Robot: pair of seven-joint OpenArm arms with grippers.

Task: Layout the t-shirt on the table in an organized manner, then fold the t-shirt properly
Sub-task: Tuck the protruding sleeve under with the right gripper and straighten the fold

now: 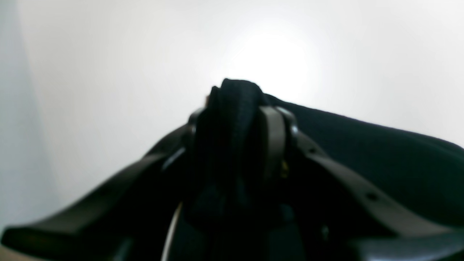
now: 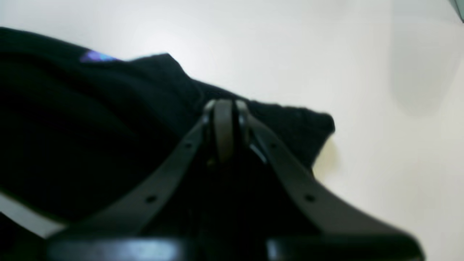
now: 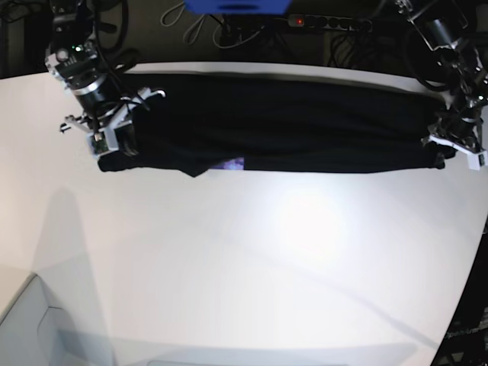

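Observation:
The black t-shirt (image 3: 282, 126) lies stretched in a long band across the far part of the white table (image 3: 252, 252). A purple print (image 3: 232, 163) peeks out at its near edge and also shows as a purple patch (image 2: 96, 57) in the right wrist view. My left gripper (image 1: 235, 116) is at the band's right end (image 3: 450, 149), part open over a bunched fold of the t-shirt (image 1: 380, 163). My right gripper (image 2: 224, 108) is at the band's left end (image 3: 110, 145), its fingertips pressed together above the t-shirt (image 2: 108, 127).
Behind the table run cables and a power strip (image 3: 328, 21), beside a blue object (image 3: 236, 6). The table's curved edge (image 3: 469, 290) falls away at the right. A pale grey surface (image 3: 30, 328) sits at the near left corner.

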